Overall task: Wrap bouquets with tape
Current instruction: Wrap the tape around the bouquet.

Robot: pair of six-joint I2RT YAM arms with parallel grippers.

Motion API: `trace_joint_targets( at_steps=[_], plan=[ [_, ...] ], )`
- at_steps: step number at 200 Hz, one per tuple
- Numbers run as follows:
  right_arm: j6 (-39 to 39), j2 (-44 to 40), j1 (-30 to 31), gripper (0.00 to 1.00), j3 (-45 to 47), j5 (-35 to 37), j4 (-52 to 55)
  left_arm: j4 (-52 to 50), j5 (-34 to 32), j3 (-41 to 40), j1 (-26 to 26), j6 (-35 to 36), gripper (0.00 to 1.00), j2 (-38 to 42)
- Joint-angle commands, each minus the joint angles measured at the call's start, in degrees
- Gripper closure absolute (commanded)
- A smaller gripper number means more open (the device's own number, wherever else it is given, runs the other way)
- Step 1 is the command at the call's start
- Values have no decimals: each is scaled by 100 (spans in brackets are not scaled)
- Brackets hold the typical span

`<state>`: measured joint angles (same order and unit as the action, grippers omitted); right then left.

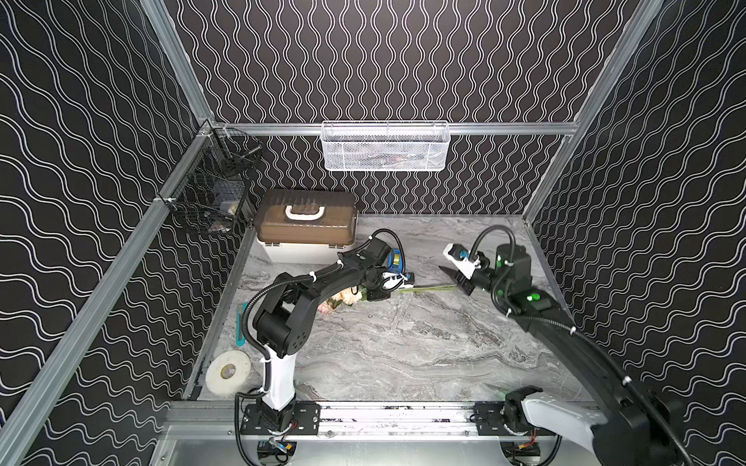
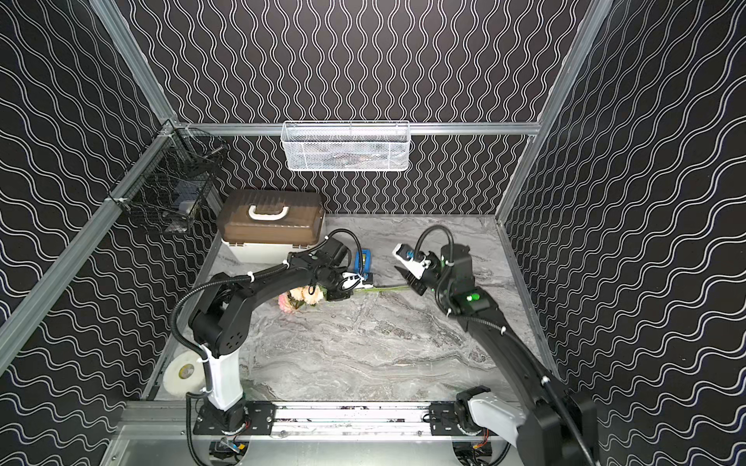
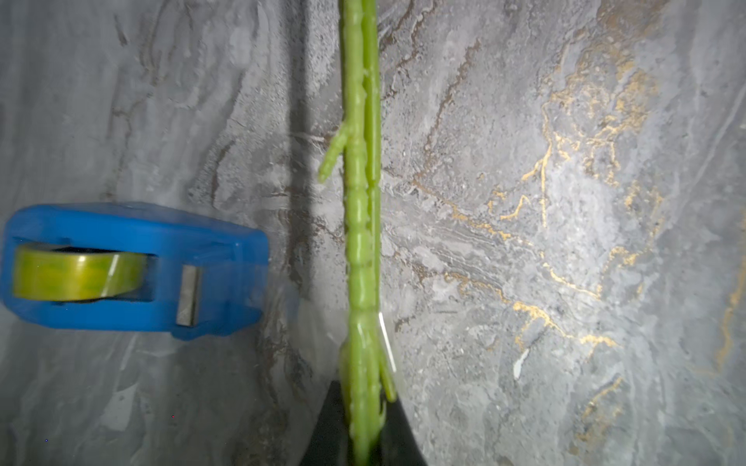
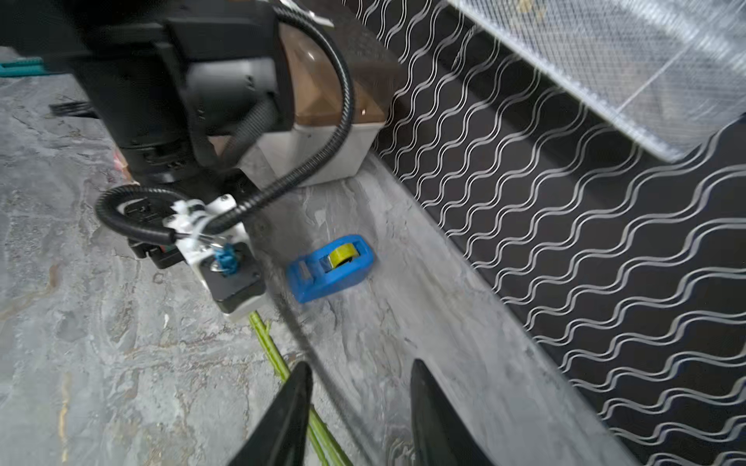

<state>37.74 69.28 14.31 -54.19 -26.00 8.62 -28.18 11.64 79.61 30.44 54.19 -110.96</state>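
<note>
The bouquet (image 1: 341, 300) (image 2: 300, 297) lies on the marble table at mid-left, its pink and cream heads partly hidden under the left arm. Its green stems (image 1: 428, 287) (image 3: 359, 226) run to the right. My left gripper (image 1: 379, 292) (image 3: 363, 435) is shut on the stems close to the flowers. The tape sits as a yellowish roll in a blue dispenser (image 1: 397, 262) (image 3: 133, 270) (image 4: 329, 268), just behind the left gripper. At the far ends of the stems (image 4: 274, 359) my right gripper (image 1: 454, 278) (image 4: 359, 371) stands open; the stems pass under one finger.
A brown-lidded white box (image 1: 306, 226) stands at the back left. On the back wall hangs a white mesh basket (image 1: 385, 147), and a black wire basket (image 1: 214, 189) hangs in the left corner. A large white roll (image 1: 228, 371) and a teal tool (image 1: 241, 322) lie along the left edge.
</note>
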Motion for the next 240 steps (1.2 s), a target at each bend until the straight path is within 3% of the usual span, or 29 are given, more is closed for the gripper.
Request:
trace_joint_targets(
  at_steps=[1,21,51,83,99,132,163,240],
  plan=[
    [735,937,-372,57,-925,-1394,2230,556,-378,-119,70,307,100,101],
    [1622,1925,-441,56,-1876,-1687,3497,812,-660,-244,128,347,100,139],
    [2411,3187,-490,54,-2808,-2052,4547,1575,-1230,-721,282,572,100,368],
    [2757,4101,-401,53,-3376,-2192,4784,2837,-1856,-1405,371,921,100,591],
    [2647,4402,-319,51,-3596,-1996,4570,2944,-1864,-1511,373,1087,100,622],
    [2778,5161,-121,49,-4368,-1523,4938,4153,-2207,-2077,500,1390,100,726],
    [2782,5587,9,48,-4764,-1175,4923,4606,-2272,-2334,568,1601,100,765],
    [3242,5942,136,48,-5453,-1456,5758,5321,-2567,-2565,610,1893,100,635]
  ],
)
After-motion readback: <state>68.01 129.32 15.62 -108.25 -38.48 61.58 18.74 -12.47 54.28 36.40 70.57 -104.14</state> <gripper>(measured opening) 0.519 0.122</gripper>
